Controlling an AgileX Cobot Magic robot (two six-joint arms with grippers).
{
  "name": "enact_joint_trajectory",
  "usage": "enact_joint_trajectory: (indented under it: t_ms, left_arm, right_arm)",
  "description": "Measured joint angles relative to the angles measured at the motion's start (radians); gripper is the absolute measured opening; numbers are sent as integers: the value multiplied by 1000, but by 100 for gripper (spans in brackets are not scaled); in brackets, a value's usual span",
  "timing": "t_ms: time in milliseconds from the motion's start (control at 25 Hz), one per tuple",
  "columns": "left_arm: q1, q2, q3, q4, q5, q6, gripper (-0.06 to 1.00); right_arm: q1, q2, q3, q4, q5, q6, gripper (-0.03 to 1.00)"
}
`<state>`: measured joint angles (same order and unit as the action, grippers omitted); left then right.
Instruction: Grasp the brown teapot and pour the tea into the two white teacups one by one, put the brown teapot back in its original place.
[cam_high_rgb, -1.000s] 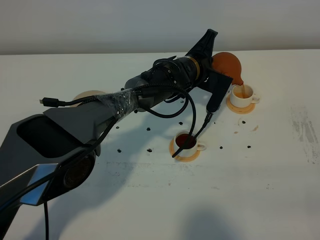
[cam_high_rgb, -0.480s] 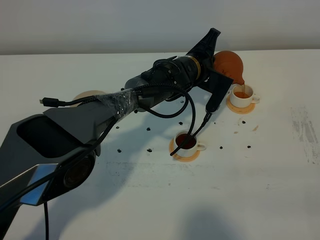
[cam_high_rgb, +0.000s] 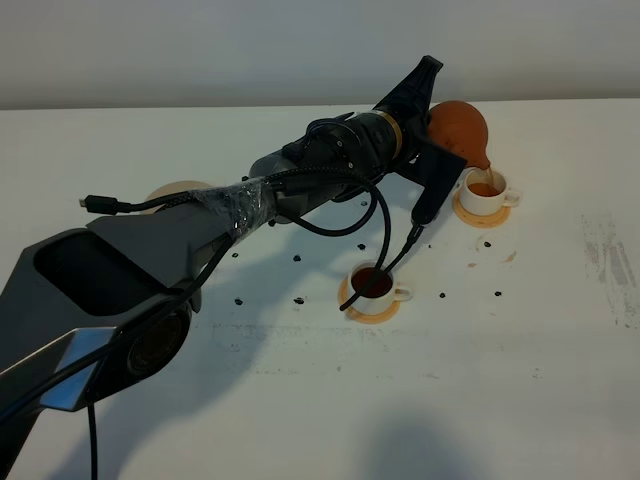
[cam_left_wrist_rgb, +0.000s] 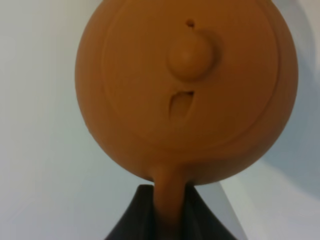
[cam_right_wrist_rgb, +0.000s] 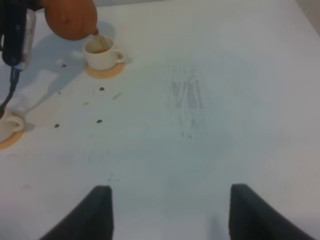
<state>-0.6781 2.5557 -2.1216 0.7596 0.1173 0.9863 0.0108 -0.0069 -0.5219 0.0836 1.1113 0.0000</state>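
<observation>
The brown teapot (cam_high_rgb: 460, 126) hangs tilted over the far white teacup (cam_high_rgb: 485, 191), its spout at the cup's rim. My left gripper (cam_high_rgb: 430, 118) reaches across the table and is shut on the teapot's loop handle. In the left wrist view the teapot (cam_left_wrist_rgb: 187, 85) fills the frame, lid towards the camera, with the gripper (cam_left_wrist_rgb: 170, 212) clamped on the handle. A thin stream of tea (cam_right_wrist_rgb: 100, 41) runs into that cup (cam_right_wrist_rgb: 102, 53). The nearer teacup (cam_high_rgb: 378, 288) holds dark tea. The cream plate (cam_high_rgb: 172, 191) lies far left, half hidden by the arm. My right gripper (cam_right_wrist_rgb: 170, 215) is open over bare table.
Each cup stands on an orange-tan coaster (cam_high_rgb: 481, 216). Small dark specks (cam_high_rgb: 298, 299) and tea drips (cam_high_rgb: 510, 256) dot the white table around the cups. A black cable (cam_high_rgb: 385, 225) hangs from the left arm down to the nearer cup. A scuffed patch (cam_right_wrist_rgb: 187, 100) marks the table's right side.
The teapot has shifted slightly to the right over the far cup while pouring. The tea in that cup stands higher. The right gripper has not visibly moved.
</observation>
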Motion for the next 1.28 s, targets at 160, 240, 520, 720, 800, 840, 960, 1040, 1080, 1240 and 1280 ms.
enact_joint_trajectory:
  t_ms: [160,240,520,720,800,840,960,1040,1080,1240,1280]
  left_arm:
    - [0,0,0,15,0,0,8]
    - [0,0,0,25,0,0,8]
    - [0,0,0,35,-1,-1,8]
    - [-1,0,0,39,-3,-1,8]
    - [-4,0,0,40,-3,-1,8]
    - [-4,0,0,40,-3,-1,8]
    - [-7,0,0,42,-3,0,8]
    - [-8,0,0,42,-3,0,8]
    - [-8,0,0,42,-3,0,8]
    - [-8,0,0,42,-4,0,8]
    - [-8,0,0,42,-4,0,8]
  right_arm:
    - [0,0,0,0,0,0,49]
    - [0,0,0,0,0,0,49]
    - [0,0,0,0,0,0,49]
    - [0,0,0,0,0,0,49]
    - [0,0,0,0,0,0,49]
    - [0,0,0,0,0,0,49]
    - [0,0,0,0,0,0,49]
    - [0,0,0,0,0,0,49]
    - [0,0,0,0,0,0,49]
    - [0,0,0,0,0,0,49]
    - [0,0,0,0,0,0,49]
